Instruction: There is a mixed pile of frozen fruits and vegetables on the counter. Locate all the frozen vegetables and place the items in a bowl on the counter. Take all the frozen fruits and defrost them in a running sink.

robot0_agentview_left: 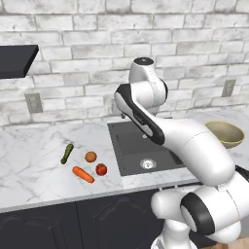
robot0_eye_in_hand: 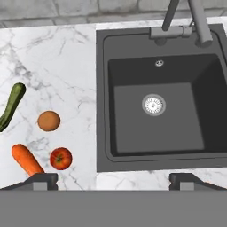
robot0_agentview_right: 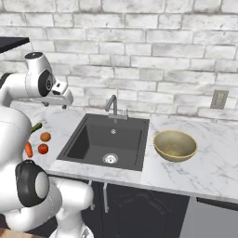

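Fingers spread wide, empty, above the sink. Green stick, orange ball, red ball and carrot lie on worktop at sink's 9 o'clock; bowl at 3 o'clock.
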Robot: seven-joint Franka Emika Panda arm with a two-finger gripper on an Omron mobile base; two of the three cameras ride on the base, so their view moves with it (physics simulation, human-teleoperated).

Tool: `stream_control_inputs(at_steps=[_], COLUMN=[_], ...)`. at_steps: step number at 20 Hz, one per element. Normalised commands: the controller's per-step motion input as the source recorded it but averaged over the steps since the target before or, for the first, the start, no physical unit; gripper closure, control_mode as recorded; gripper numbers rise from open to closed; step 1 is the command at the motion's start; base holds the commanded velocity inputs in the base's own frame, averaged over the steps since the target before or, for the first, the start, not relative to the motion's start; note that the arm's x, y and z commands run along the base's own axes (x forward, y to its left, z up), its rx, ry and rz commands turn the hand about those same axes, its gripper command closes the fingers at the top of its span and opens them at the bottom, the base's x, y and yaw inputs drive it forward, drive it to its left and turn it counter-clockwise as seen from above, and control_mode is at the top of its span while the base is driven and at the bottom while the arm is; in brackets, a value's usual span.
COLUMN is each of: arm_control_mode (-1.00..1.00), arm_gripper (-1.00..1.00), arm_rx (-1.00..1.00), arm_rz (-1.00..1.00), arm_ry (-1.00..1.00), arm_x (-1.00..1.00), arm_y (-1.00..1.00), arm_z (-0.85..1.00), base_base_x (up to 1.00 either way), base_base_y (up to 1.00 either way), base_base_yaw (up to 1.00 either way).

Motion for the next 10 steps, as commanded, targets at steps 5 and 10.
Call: stream_control_inputs(at_steps=[5,10], arm_control_mode=[-1.00,-1.00], arm_gripper=[-1.00,-1.00], arm_rx=[0.00,0.00], arm_rz=[-0.02,0.00], arm_ry=[0.00,0.00], arm_x=[0.15,0.09], arm_y=[0.22,0.27], arm_z=[-0.07,-0.15], base_base_x=[0.00,0.00], base_base_y=[0.00,0.00], base_base_yaw=[0.00,0.00])
